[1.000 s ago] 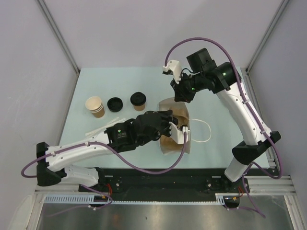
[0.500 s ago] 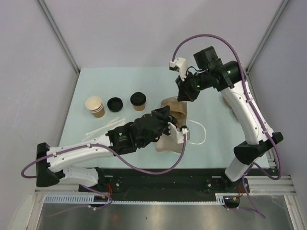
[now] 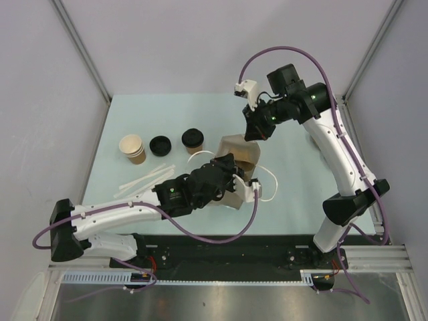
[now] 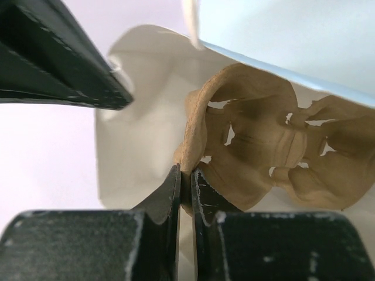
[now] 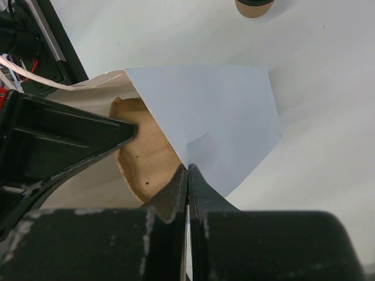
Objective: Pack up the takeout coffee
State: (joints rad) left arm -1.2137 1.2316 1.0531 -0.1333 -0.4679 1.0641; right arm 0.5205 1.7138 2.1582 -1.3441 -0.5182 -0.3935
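The takeout coffee [image 3: 192,139] is standing upright on the table [image 3: 134,114], black lid on, with nobody touching it; it is sitting just to the left of the paper bag [image 3: 235,146] and apart from both arms. It is also peeking in at the top edge of the right wrist view, well beyond the bag's mouth. Now to the bag, where all the action is. The right gripper [image 5: 187,171] is pinching a fold of the bag's wall near the rim, fingers pressed flat together on the paper with no gap showing. By my reading it is lifting that side so the mouth is gaping open. Inside, a moulded pulp cup carrier [image 4: 263,146] is lying against the pale inner face of the bag. The left gripper [image 4: 186,172] is reaching into the opening and clamping the carrier's near edge, fingers closed down to the thickness of the pulp. It looks as though that grip is there to steady or seat the carrier so a cup has a socket waiting for it. The bag's white handle [image 3: 269,182] is looping out on the table to the right. Further left, a loose black lid [image 3: 160,145] and a stack of unlidded cups [image 3: 132,148] are sitting in a row with the coffee, and white stirrers [image 3: 144,177] are lying in front of them, none of them in play. So the packing proper is not yet begun: the coffee is waiting outside.
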